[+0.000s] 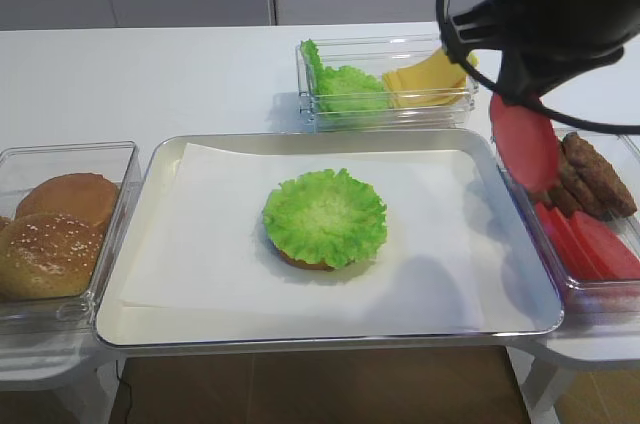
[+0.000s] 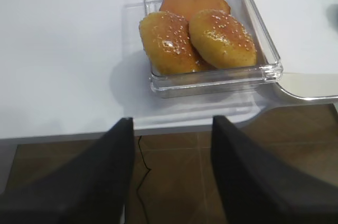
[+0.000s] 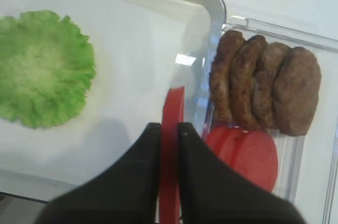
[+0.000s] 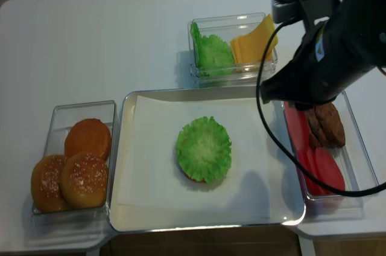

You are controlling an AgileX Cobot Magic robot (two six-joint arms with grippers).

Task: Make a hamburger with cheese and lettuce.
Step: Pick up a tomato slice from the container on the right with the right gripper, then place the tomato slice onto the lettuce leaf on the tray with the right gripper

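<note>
One red slice [image 1: 522, 141] hangs from my right gripper [image 1: 515, 94] above the tray [image 1: 150, 314] edge; the hamburger [image 1: 324, 217] sits mid-tray. Right wrist: jaws pinch the slice. Left wrist: left gripper [image 2: 171, 145] open near buns [image 2: 198, 36].

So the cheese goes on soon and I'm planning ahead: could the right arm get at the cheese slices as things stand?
Not yet: the right gripper is shut on a red slice. The cheese itself lies uncovered in its open-topped container, so the way looks free once the fingers are empty.
</note>
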